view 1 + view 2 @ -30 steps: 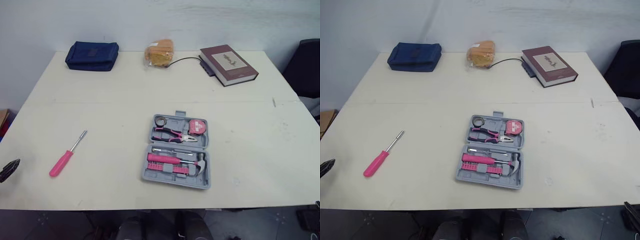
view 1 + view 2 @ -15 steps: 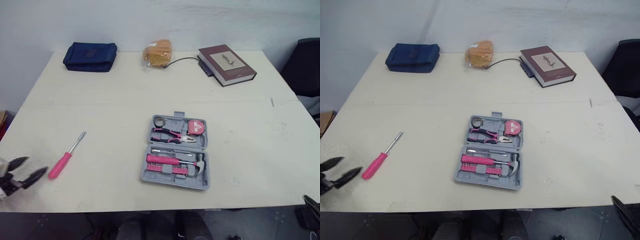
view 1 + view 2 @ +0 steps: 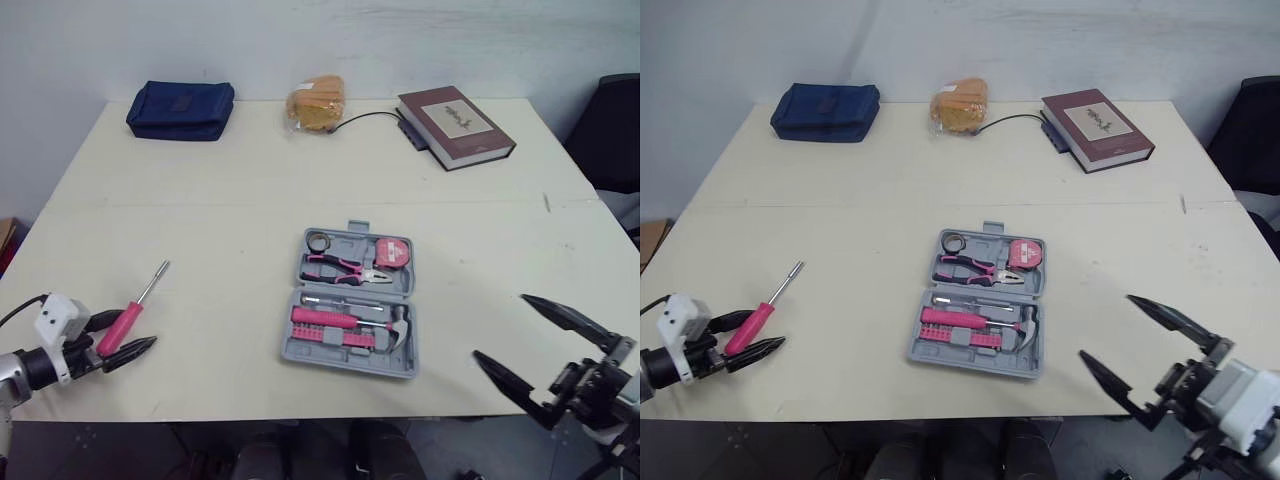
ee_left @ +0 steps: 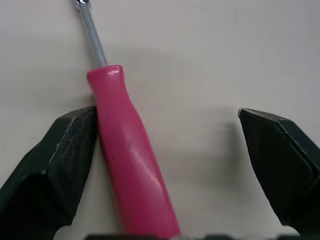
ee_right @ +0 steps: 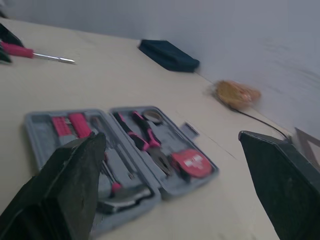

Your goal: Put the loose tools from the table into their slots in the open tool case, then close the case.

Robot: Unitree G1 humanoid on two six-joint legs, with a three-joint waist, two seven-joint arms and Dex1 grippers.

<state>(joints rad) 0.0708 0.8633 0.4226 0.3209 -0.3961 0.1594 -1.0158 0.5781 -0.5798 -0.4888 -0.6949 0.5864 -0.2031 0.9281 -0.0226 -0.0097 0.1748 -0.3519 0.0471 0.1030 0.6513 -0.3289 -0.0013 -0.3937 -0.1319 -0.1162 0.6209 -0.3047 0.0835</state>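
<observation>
Flanking a glossy pink-handled screwdriver (image 4: 131, 165), wedge-shaped black left end effector (image 4: 165, 117).

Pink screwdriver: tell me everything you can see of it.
The screwdriver has a glossy pink handle, plastic by its look, and a thin bare metal shaft. It lies flat on the cream table, outside the open tool case and to its left, shaft pointing away from the robot. The open left gripper straddles the handle: one finger sits against its side, the other stands well clear.
</observation>
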